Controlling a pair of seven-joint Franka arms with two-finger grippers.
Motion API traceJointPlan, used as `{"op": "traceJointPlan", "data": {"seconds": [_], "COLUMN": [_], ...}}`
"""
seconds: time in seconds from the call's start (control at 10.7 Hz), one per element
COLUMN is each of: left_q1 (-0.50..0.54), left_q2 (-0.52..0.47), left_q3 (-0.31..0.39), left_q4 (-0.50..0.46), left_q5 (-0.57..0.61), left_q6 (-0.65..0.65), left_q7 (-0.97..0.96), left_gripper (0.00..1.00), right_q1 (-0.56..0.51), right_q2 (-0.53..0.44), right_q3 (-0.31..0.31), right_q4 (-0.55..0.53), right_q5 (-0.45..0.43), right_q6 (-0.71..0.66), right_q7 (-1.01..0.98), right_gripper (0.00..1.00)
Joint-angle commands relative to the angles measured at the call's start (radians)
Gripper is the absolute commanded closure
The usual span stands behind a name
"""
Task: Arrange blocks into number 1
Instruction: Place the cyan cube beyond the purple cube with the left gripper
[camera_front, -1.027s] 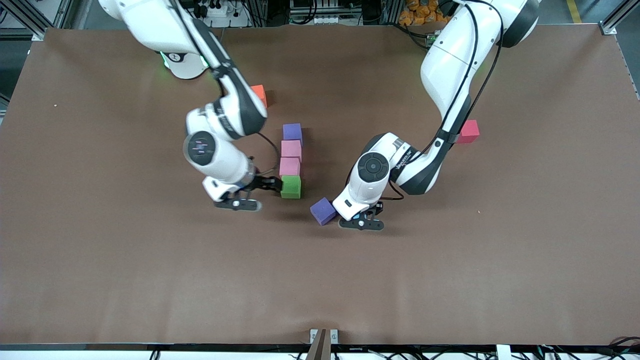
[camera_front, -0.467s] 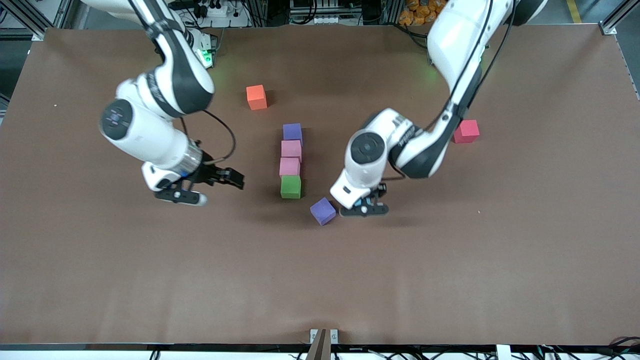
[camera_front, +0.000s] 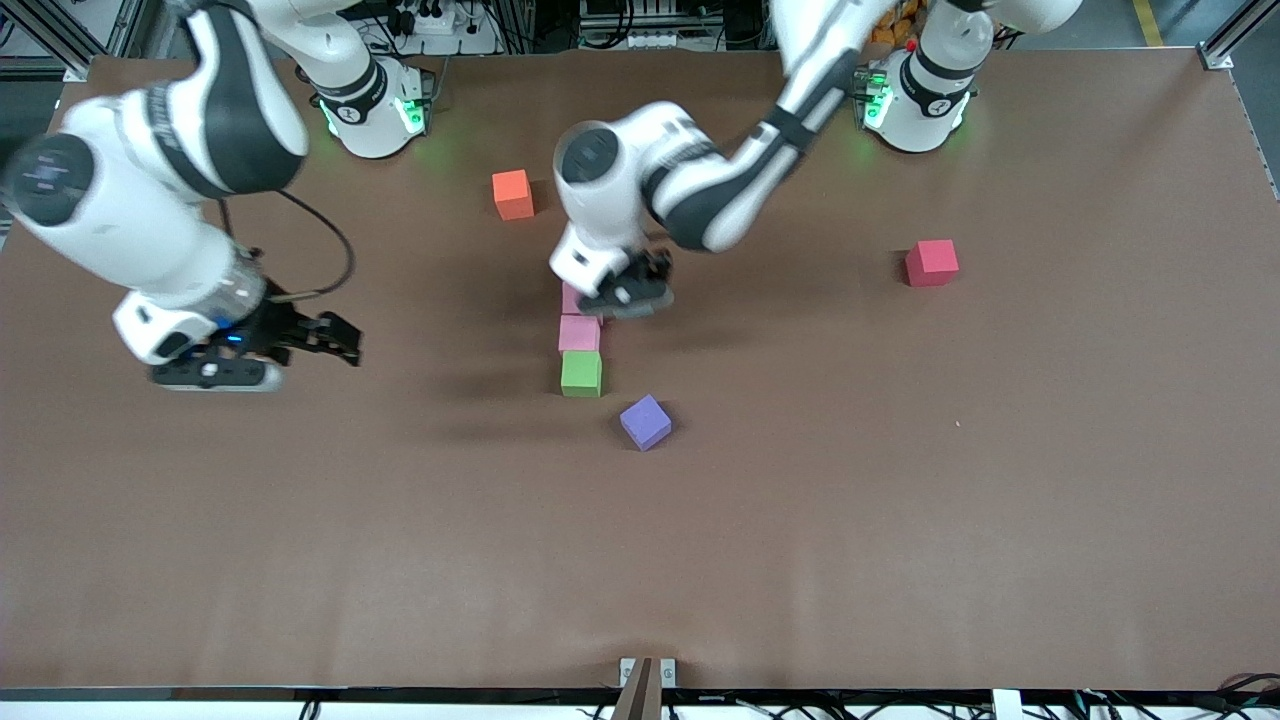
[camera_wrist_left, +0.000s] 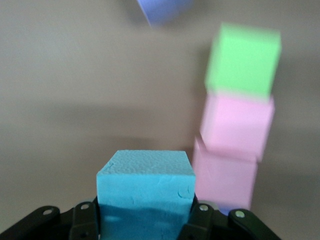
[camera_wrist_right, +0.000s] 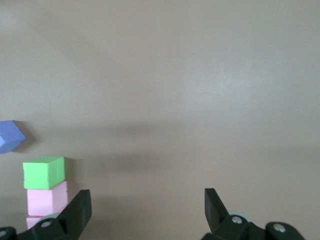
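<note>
A column of blocks lies mid-table: a green block (camera_front: 581, 373) at its end nearest the front camera, then a pink block (camera_front: 579, 333), then a second pink block (camera_front: 570, 297) half covered by the left hand. My left gripper (camera_front: 628, 291) hangs over that farther part of the column, shut on a light blue block (camera_wrist_left: 145, 182). A loose purple block (camera_front: 645, 421) sits tilted, nearer the front camera than the green one. An orange block (camera_front: 513, 194) and a red block (camera_front: 931, 262) lie apart. My right gripper (camera_front: 335, 345) is open with nothing in it, toward the right arm's end.
The brown table (camera_front: 900, 500) carries nothing but the blocks. The right wrist view shows the green block (camera_wrist_right: 44, 172), a pink block (camera_wrist_right: 46, 200) and the purple block (camera_wrist_right: 10, 136) past the right gripper (camera_wrist_right: 147, 205).
The left arm has swung from beside the loose purple block to over the column's farther end, carrying the light blue block. The right arm has drawn away from the green block toward its own end.
</note>
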Motion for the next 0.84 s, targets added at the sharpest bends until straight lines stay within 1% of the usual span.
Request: {"op": "traceJointPlan", "data": {"seconds": [0.0,0.09,0.19,0.37,0.56,0.75], "left_q1": [-0.109,-0.141,-0.175,-0.22,-0.224,-0.214], "left_q2": [0.018,0.02,0.018,0.02,0.044,0.073], "left_q3": [0.011,0.01,0.008,0.002,-0.004,-0.003], "left_q4": [0.002,0.001,-0.002,-0.009,-0.015,-0.012], "left_q5": [-0.018,-0.03,-0.066,-0.087,-0.108,-0.162], "left_q6": [-0.005,-0.005,-0.005,-0.005,0.001,0.043], "left_q7": [-0.08,-0.083,-0.077,-0.083,-0.068,0.005], "left_gripper": [1.0,1.0,1.0,1.0,1.0,1.0], "right_q1": [-0.13,-0.164,-0.192,-0.227,-0.229,-0.243], "right_q2": [-0.025,-0.022,-0.024,-0.016,-0.018,-0.027], "right_q3": [0.076,0.077,0.074,0.071,0.071,0.066], "right_q4": [0.068,0.114,0.133,0.145,0.15,0.17], "right_q5": [-0.027,-0.029,-0.032,-0.032,-0.038,-0.064], "right_q6": [-0.099,-0.124,-0.167,-0.181,-0.181,-0.187], "right_q7": [-0.048,-0.073,-0.12,-0.209,-0.207,-0.165], "right_gripper": [0.0,0.0,0.0,0.0,0.0,0.0]}}
